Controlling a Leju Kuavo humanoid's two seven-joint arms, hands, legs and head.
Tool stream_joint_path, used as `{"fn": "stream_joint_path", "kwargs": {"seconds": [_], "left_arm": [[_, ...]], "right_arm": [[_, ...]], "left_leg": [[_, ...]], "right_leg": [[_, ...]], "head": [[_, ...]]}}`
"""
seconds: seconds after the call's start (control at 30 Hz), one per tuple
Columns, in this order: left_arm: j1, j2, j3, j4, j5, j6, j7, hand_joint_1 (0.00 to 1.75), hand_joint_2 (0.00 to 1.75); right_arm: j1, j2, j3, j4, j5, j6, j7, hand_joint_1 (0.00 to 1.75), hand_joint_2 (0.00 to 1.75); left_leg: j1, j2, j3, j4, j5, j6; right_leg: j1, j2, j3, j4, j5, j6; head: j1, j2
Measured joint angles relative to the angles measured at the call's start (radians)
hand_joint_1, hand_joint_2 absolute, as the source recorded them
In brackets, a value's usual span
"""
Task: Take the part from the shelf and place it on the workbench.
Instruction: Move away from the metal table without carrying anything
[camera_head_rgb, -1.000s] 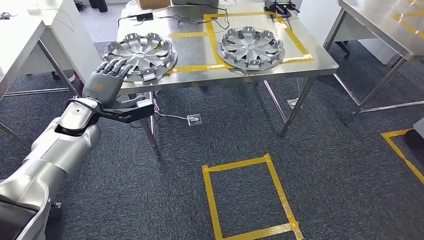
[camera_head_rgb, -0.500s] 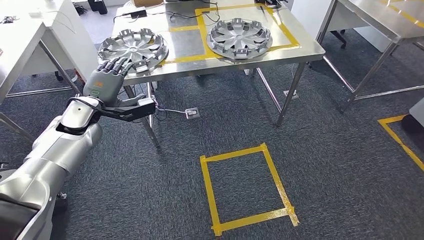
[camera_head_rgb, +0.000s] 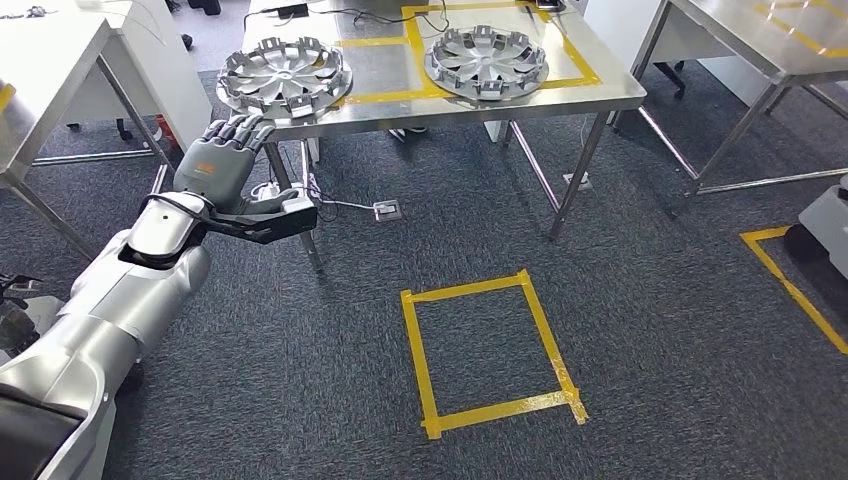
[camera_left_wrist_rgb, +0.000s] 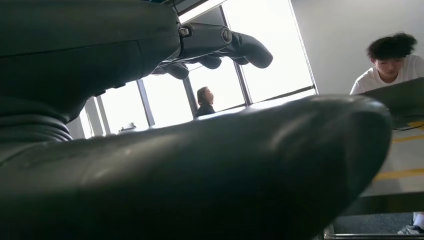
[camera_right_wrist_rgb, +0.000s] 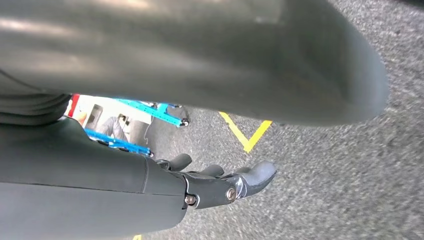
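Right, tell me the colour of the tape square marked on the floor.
Yellow. The tape square lies on dark grey carpet, clearest in the head view.

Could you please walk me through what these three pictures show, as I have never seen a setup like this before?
This is a two-legged humanoid robot with silver arms and many-fingered hands. The wide picture is its own head view, looking down at a steel workbench carrying two silver wheel covers: the left wheel cover and the right wheel cover, the latter inside a yellow tape outline. Its left hand is raised, fingers spread, holding nothing. The other two pictures come from cameras behind each wrist; the right hand hangs over carpet, also holding nothing.
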Motion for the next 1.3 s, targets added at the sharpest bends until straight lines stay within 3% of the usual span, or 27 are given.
{"fn": "stream_joint_path", "kwargs": {"seconds": [0.07,0.2,0.27,0.33,0.4,0.43,0.47,0.53,0.57,0.6,0.63,0.7,0.77,0.83,0.9,0.93,1.03,1.1,1.13,1.2,1.27,1.3], "left_arm": [[0.004,0.0,0.0,0.001,0.0,-0.001,0.0,0.0,0.0],[0.006,0.0,0.0,0.001,0.0,-0.002,0.0,0.0,0.0],[0.007,0.0,0.0,0.001,0.0,-0.002,0.0,0.0,0.0],[0.007,0.0,0.0,-0.001,0.0,-0.002,0.0,0.0,0.0],[0.007,0.001,0.0,-0.001,0.002,-0.003,-0.001,0.0,0.0],[0.007,0.002,0.0,-0.002,0.004,-0.004,-0.002,0.0,0.0],[0.008,0.003,0.0,-0.001,0.007,-0.005,-0.003,0.0,0.0],[0.013,0.003,0.0,0.001,0.018,-0.005,-0.004,0.0,0.0],[0.018,0.004,0.0,0.001,0.026,-0.006,-0.007,0.0,0.0],[0.026,0.004,0.002,0.002,0.038,-0.008,-0.011,0.0,0.0],[0.036,0.005,0.006,0.002,0.055,-0.011,-0.016,0.0,0.0],[0.061,0.003,0.02,0.002,0.11,-0.019,-0.037,0.0,0.0],[0.099,-0.001,0.05,0.0,0.185,-0.026,-0.068,0.0,0.0],[0.146,-0.006,0.082,0.0,0.231,-0.025,-0.09,0.0,0.0],[0.189,-0.009,0.104,0.001,0.27,-0.04,-0.106,0.0,0.0],[0.211,-0.011,0.122,0.001,0.308,-0.06,-0.116,0.0,0.0],[0.324,-0.021,0.213,0.006,0.455,-0.113,-0.134,0.0,0.0],[0.442,-0.024,0.278,0.017,0.538,-0.125,-0.124,0.0,0.0],[0.503,-0.025,0.31,0.024,0.581,-0.133,-0.106,0.0,0.0],[0.612,-0.028,0.382,0.037,0.676,-0.149,-0.046,0.0,0.0],[0.71,-0.029,0.477,0.048,0.781,-0.156,0.026,0.0,0.0],[0.757,-0.027,0.527,0.054,0.834,-0.155,0.062,0.0,0.0]], "right_arm": [[0.0,0.0,-0.002,0.0,-0.002,-0.001,0.0,0.0,0.0],[0.0,0.0,-0.003,0.0,-0.002,-0.001,0.0,0.0,0.0],[0.0,-0.001,-0.003,0.0,-0.002,-0.001,0.0,0.0,0.0],[-0.001,-0.002,-0.004,0.0,-0.002,-0.001,0.0,0.0,0.0],[-0.002,-0.002,-0.004,0.0,-0.002,-0.001,0.0,0.0,0.0],[-0.003,-0.002,-0.004,0.0,-0.003,-0.001,0.0,0.0,0.0],[-0.003,-0.001,-0.004,0.0,-0.003,-0.001,-0.001,0.0,0.0],[-0.003,-0.001,-0.005,0.0,-0.004,-0.001,-0.002,0.0,0.0],[-0.003,-0.001,-0.005,0.0,-0.004,-0.001,-0.002,0.0,0.0],[-0.002,-0.001,-0.005,0.0,-0.004,-0.001,-0.002,0.0,0.0],[-0.002,-0.001,-0.005,0.0,-0.003,-0.001,-0.002,0.0,0.0],[-0.002,-0.001,-0.005,0.0,-0.003,-0.001,-0.002,0.0,0.0],[0.0,0.001,-0.006,0.0,-0.003,-0.001,-0.002,0.0,0.0],[0.001,0.003,-0.01,0.0,-0.004,-0.001,-0.002,0.0,0.0],[0.002,0.002,-0.015,0.0,-0.005,-0.001,-0.002,0.0,0.0],[0.003,0.001,-0.017,0.0,-0.006,-0.001,-0.003,0.0,0.0],[0.008,-0.002,-0.024,0.0,-0.012,0.0,-0.008,0.0,0.0],[0.014,-0.006,-0.027,0.0,-0.013,0.0,-0.008,0.0,0.0],[0.018,-0.008,-0.028,0.0,-0.013,-0.001,-0.005,0.0,0.0],[0.025,-0.01,-0.03,0.0,-0.015,-0.001,0.003,0.0,0.0],[0.033,-0.007,-0.033,0.0,-0.019,-0.001,0.006,0.0,0.0],[0.037,-0.005,-0.036,0.0,-0.022,-0.001,0.004,0.0,0.0]], "left_leg": [[0.0,0.0,-0.022,0.002,0.015,-0.002],[0.001,0.0,-0.028,0.003,0.019,-0.003],[0.001,0.001,-0.037,0.005,0.025,-0.005],[0.002,0.0,-0.06,0.012,0.044,-0.015],[0.002,-0.001,-0.088,0.019,0.055,-0.042],[0.002,-0.002,-0.103,0.04,0.034,-0.055],[0.004,-0.002,-0.119,0.079,-0.007,-0.064],[0.004,-0.002,-0.148,0.208,-0.103,-0.07],[0.004,-0.002,-0.153,0.264,-0.122,-0.071],[0.004,-0.002,-0.148,0.298,-0.117,-0.07],[0.003,-0.002,-0.128,0.297,-0.094,-0.066],[-0.003,-0.003,-0.043,0.206,-0.056,-0.047],[-0.011,0.0,0.054,0.069,-0.077,-0.027],[-0.018,0.002,0.093,0.002,-0.1,-0.019],[-0.014,0.001,0.094,-0.012,-0.085,-0.012],[-0.009,0.0,0.094,-0.018,-0.075,-0.007],[-0.003,-0.003,0.083,-0.023,-0.056,-0.001],[-0.001,-0.004,0.073,-0.018,-0.052,-0.005],[0.002,-0.009,0.067,-0.012,-0.052,-0.008],[0.01,-0.022,0.054,0.003,-0.054,-0.019],[0.012,-0.035,0.041,0.016,-0.06,-0.035],[0.011,-0.04,0.038,0.019,-0.061,-0.042]], "right_leg": [[0.0,0.0,0.01,0.033,0.012,0.002],[-0.001,0.0,0.018,0.029,0.022,0.003],[-0.001,0.0,0.039,0.006,0.04,0.003],[-0.001,0.002,0.122,-0.105,0.056,-0.002],[0.001,0.002,0.185,-0.224,0.062,-0.028],[0.002,0.002,0.187,-0.253,0.063,-0.043],[0.001,0.0,0.171,-0.253,0.081,-0.053],[0.003,0.0,0.143,-0.253,0.103,-0.058],[0.004,0.0,0.129,-0.253,0.114,-0.059],[0.005,0.0,0.114,-0.253,0.123,-0.059],[0.007,0.0,0.101,-0.253,0.132,-0.059],[0.009,-0.001,0.081,-0.253,0.15,-0.057],[0.01,-0.002,0.072,-0.254,0.166,-0.05],[0.006,-0.003,0.073,-0.26,0.179,-0.036],[0.004,-0.003,0.071,-0.261,0.181,-0.024],[0.004,-0.001,0.065,-0.245,0.165,-0.019],[0.0,0.002,0.011,-0.088,0.061,-0.006],[-0.004,0.002,-0.004,-0.007,0.024,0.003],[-0.007,0.002,0.015,-0.02,0.031,0.008],[-0.016,0.019,0.097,-0.138,0.063,0.016],[-0.018,0.045,0.157,-0.232,0.073,0.011],[-0.016,0.051,0.166,-0.245,0.066,0.004]], "head": [[0.0,0.0],[0.0,0.0],[0.0,0.0],[0.0,0.0],[-0.001,0.0],[-0.002,0.0],[-0.002,0.0],[-0.004,0.0],[-0.003,0.0],[-0.004,0.0],[-0.004,0.0],[-0.003,0.0],[-0.003,0.0],[-0.003,0.0],[-0.003,0.0],[-0.002,0.0],[0.001,0.0],[0.001,0.0],[0.001,0.0],[0.001,0.0],[0.002,0.0],[0.002,0.0]]}}
